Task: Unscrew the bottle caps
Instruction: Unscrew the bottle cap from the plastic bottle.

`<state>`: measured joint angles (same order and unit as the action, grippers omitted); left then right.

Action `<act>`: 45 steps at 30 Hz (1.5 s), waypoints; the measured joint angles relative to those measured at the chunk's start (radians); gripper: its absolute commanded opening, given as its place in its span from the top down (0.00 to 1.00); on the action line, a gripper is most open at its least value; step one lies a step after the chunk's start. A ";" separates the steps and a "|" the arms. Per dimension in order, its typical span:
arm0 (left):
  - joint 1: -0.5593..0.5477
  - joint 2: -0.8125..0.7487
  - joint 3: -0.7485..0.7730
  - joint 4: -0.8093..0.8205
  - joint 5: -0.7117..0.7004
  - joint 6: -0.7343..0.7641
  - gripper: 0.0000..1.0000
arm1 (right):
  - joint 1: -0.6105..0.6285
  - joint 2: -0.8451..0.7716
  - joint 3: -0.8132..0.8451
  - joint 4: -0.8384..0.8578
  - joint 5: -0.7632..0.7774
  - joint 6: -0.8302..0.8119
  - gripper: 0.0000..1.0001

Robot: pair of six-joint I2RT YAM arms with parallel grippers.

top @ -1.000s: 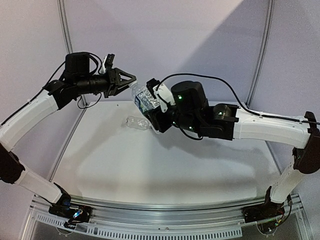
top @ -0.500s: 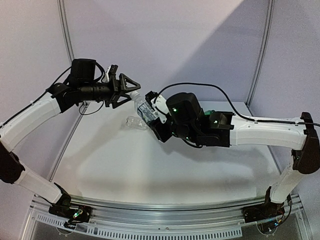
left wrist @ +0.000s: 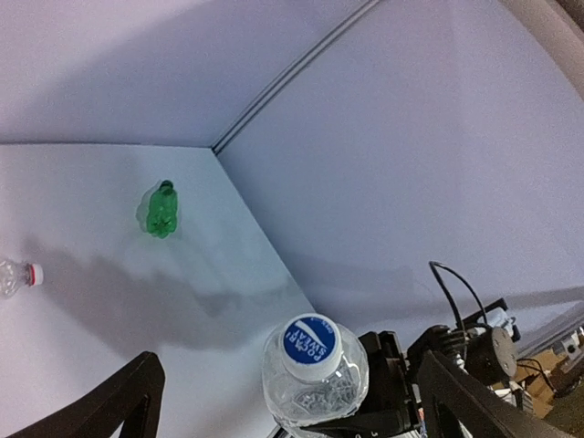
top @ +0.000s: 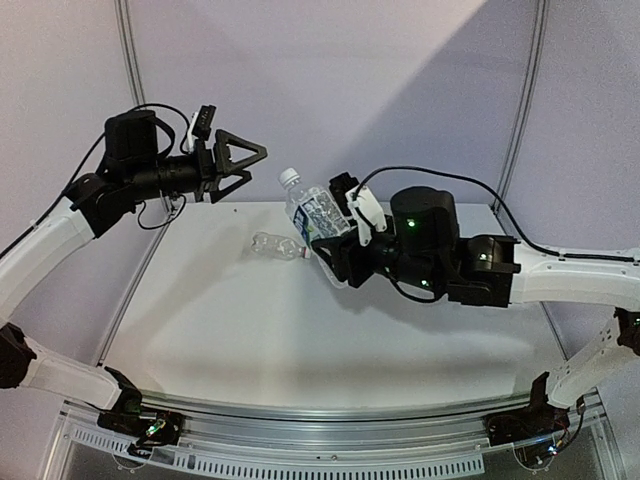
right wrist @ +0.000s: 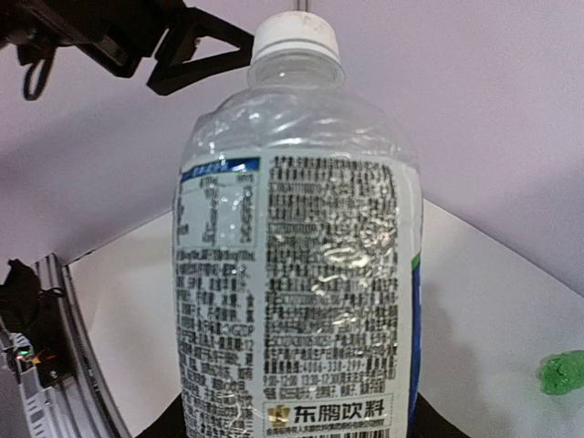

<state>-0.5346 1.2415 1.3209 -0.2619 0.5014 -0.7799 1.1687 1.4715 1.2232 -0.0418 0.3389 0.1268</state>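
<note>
The white cap (top: 289, 177) sits on the neck of the labelled clear bottle (top: 315, 212). This bottle is held in the air above the far part of the tabletop (top: 250, 330), tilted with its neck up and to the left.

A second ago the left gripper (top: 252, 165) was closed around this cap. Now its jaws stand wide apart and it has pulled back to the left, so there is free air between it and the cap. The right gripper (top: 338, 235) has not let go: its jaws are clamped on the lower body of the bottle, and it has carried the bottle a little to the right. To my eye this means one twist is finished but the cap is not off yet. I think the left arm must come in again for another grip and turn. How loose the cap already is, I cannot tell.

On the top of the cap, white letters on blue read "POCARI SWEAT". The label (right wrist: 301, 301) has a blue-edged panel and dense small print that I cannot read. At its bottom, bigger characters look like "东鹏饮料".

Farther out, the shorter clear bottle (top: 275, 244) lies on its side on the tabletop, just below the held one, with a red ring at its neck. The green bottle (left wrist: 160, 212) is near the far wall, well apart.
</note>
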 measured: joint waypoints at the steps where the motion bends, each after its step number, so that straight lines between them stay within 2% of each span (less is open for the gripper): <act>1: 0.002 -0.006 -0.002 0.013 0.012 0.006 0.01 | -0.003 -0.025 -0.026 0.027 -0.034 0.009 1.00; 7: 0.006 -0.030 -0.003 0.134 0.164 0.056 0.02 | -0.016 -0.113 -0.100 0.132 -0.201 0.077 1.00; 13: 0.006 -0.031 -0.019 0.262 0.285 0.052 0.05 | -0.020 -0.120 -0.100 0.206 -0.318 0.128 1.00; 16: 0.006 -0.031 -0.047 0.320 0.327 0.043 0.11 | -0.020 -0.120 -0.099 0.216 -0.356 0.144 1.00; 25: -0.003 -0.010 -0.058 0.385 0.379 0.026 0.26 | -0.020 -0.111 -0.085 0.216 -0.423 0.166 1.00; 35: -0.014 0.018 -0.058 0.400 0.399 0.025 0.36 | -0.020 -0.090 -0.062 0.216 -0.439 0.169 1.00; 38: -0.016 0.029 -0.058 0.404 0.408 0.024 0.48 | -0.020 -0.082 -0.053 0.215 -0.445 0.168 1.00; 42: -0.019 0.042 -0.057 0.419 0.421 0.024 0.74 | -0.024 -0.069 -0.050 0.211 -0.445 0.173 1.00; 45: -0.021 0.052 -0.053 0.426 0.426 0.026 0.84 | -0.026 -0.063 -0.050 0.206 -0.442 0.176 1.00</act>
<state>-0.5552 1.2934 1.2678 0.1646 0.9276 -0.7536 1.1423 1.4082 1.1736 0.1646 -0.1032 0.3031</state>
